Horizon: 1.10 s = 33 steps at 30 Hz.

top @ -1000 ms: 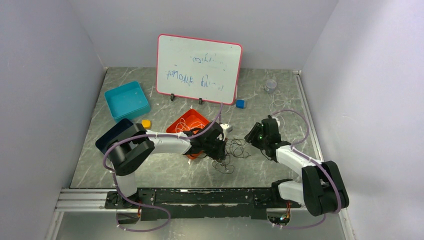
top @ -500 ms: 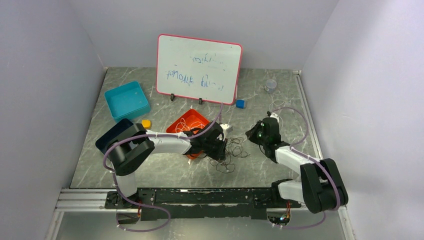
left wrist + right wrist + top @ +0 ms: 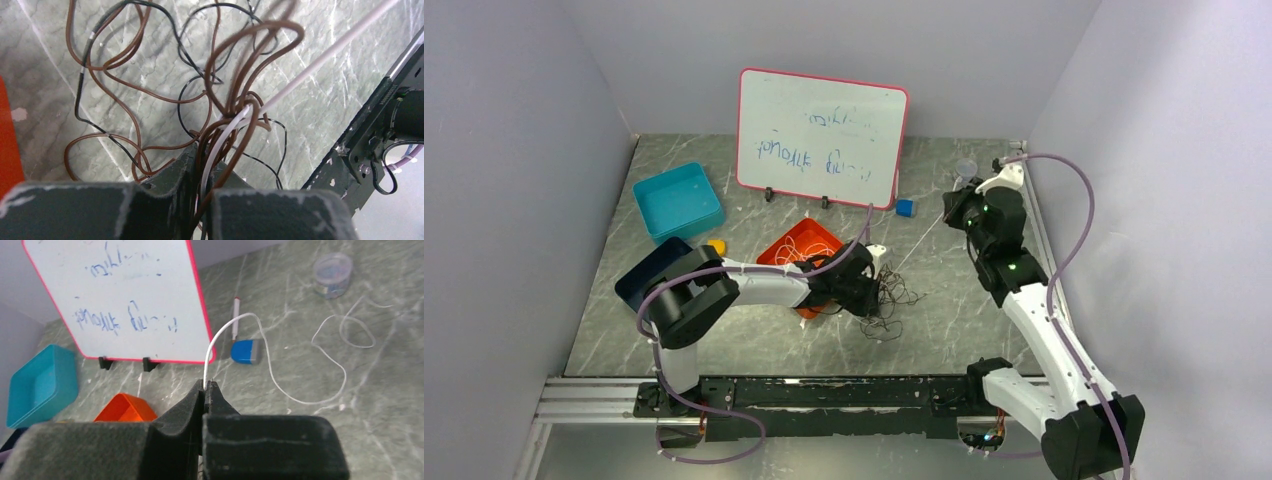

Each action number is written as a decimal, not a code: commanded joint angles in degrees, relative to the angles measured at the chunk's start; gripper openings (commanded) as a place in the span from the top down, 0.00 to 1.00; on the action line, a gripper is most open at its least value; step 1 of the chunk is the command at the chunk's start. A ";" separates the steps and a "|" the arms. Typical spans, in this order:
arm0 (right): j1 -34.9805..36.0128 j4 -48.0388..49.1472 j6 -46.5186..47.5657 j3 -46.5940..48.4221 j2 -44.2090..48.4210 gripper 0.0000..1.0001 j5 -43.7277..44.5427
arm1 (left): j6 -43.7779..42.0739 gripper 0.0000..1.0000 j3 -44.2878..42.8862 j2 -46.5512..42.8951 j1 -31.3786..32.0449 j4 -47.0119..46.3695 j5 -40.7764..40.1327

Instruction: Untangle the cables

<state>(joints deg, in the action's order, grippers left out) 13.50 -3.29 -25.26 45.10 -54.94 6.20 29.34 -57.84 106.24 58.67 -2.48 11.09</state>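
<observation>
A grey marbled surface (image 3: 754, 340) sits between pale walls, with a whiteboard (image 3: 819, 135) propped at the back. The tangle of cables (image 3: 892, 305) lies just ahead of the left fingers (image 3: 200, 165). These are pinched almost fully together on a bunch of brown strands (image 3: 235, 90) and on the white cable (image 3: 320, 57). Loose brown and black loops spread on the surface beyond their tips.

A second ago the right fingers (image 3: 206, 386) stood half open, low and close beside the heap. Now they are clamped fully together on the white cable and have risen and swung well away toward the whiteboard's lower corner, with a blue block (image 3: 245, 351) beyond their tips. The white cable has gone from slack to a straight line between the two sets of fingers.

I judge this to be the pull that draws the white one out of the knot. It still threads a brown loop just past the left fingers, so it may snag and drag the heap rather than slide free.
</observation>
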 commanded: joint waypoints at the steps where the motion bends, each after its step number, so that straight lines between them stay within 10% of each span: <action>1: -1.63 -5.06 5.21 7.96 0.81 1.00 7.57 | -0.51 0.90 -0.10 1.27 0.39 1.54 -0.28; 33: -13.80 -7.62 13.44 41.22 -7.83 1.00 12.97 | 0.25 0.93 2.64 3.58 0.39 -1.13 1.07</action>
<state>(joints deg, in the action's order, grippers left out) 0.32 -11.92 -13.82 82.17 -61.67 16.67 29.56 -56.93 107.07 58.67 -4.67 11.46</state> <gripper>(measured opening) 0.015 0.111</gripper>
